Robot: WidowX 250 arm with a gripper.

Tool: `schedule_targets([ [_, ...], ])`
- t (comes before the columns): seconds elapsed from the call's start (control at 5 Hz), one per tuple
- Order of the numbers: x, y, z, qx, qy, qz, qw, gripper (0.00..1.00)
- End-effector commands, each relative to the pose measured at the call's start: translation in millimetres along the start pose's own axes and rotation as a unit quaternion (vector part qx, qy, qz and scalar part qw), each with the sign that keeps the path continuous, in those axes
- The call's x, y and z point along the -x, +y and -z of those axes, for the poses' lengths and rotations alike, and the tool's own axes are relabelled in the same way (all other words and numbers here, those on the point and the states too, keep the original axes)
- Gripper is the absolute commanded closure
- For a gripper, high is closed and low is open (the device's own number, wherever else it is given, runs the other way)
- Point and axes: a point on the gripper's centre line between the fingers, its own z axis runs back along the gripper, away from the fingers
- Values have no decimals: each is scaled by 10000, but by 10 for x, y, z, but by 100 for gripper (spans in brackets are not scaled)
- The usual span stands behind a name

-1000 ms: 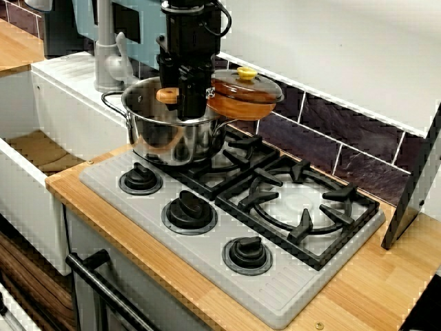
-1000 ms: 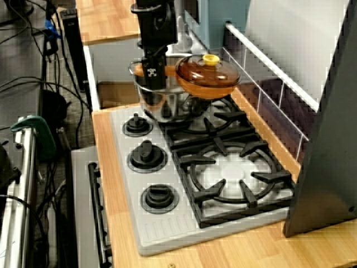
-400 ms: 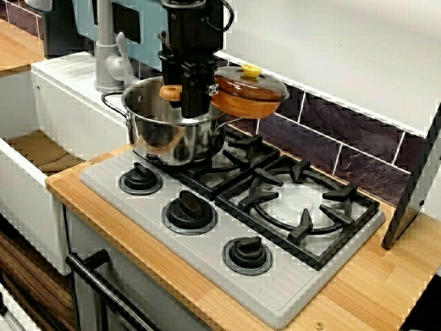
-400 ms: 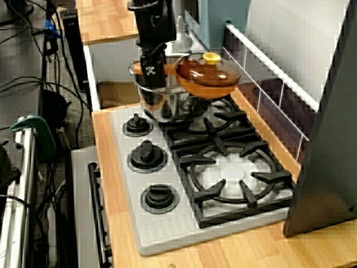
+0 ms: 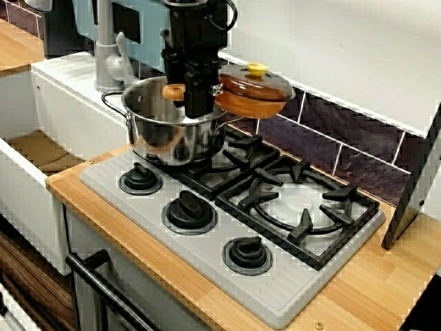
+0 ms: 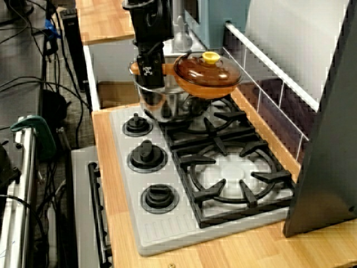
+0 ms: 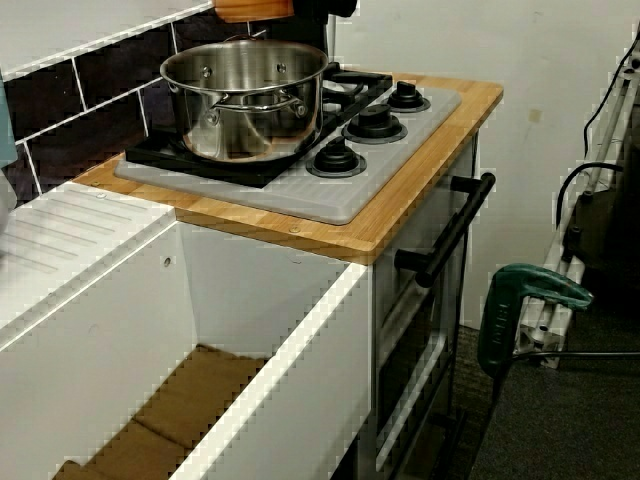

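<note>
Above the stove's far-left burner, the gripper [image 5: 196,91] has its jaws clamped on the wooden handle [image 5: 172,92] of a brown lidded pan [image 5: 253,96], beside the steel pot [image 5: 172,131]; the front view and the high view along the stove show the lid's yellow knob [image 6: 210,57]; only the low view from the sink shows a gap between pan underside [image 7: 253,8] and pot rim.

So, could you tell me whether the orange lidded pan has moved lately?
Yes. In the front view, the orange lidded pan shifted slightly right and up against the steel pot.
</note>
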Motion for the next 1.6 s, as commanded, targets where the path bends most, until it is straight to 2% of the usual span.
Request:
schedule_targets([
  [0.0,3,-200,-167,-47,-412,127,9991,100],
  [0.6,-47,-407,-86,69,-557,123,9983,100],
  [1.0,-163,-509,172,-12,-534,104,9985,100],
  [1.4,-215,-578,408,-50,-417,109,9991,100],
])
